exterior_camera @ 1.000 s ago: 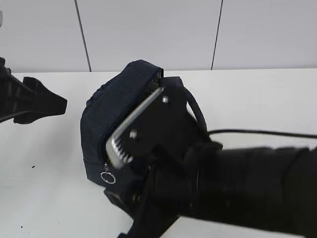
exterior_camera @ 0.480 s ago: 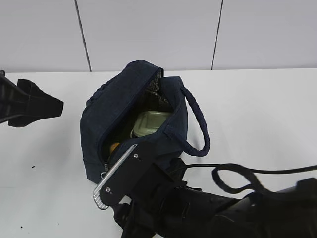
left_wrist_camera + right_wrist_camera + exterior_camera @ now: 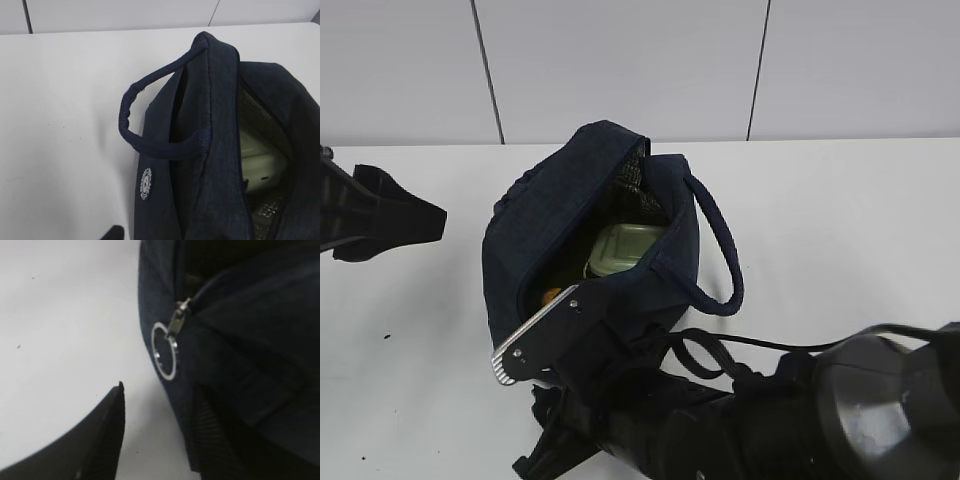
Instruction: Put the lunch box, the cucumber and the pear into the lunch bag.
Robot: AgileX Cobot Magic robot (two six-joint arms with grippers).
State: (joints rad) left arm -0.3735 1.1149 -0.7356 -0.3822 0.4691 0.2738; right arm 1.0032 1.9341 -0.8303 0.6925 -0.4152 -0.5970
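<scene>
The right pincer hangs with jaws apart, empty, at the lunch bag's 6 o'clock end, just below the ring pull. The left pincer sits clear at 9 o'clock; its gap is hidden. Since a second ago the right arm has dropped away, uncovering the lunch box and pear inside, on the counter.

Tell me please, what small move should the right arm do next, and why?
Probably the right gripper should move up to the zipper's ring pull and close on it. The lunch bag is open, with the lunch box and something yellow, likely the pear, inside. The open fingers sit below the ring, one on each side. I cannot see the cucumber.
</scene>
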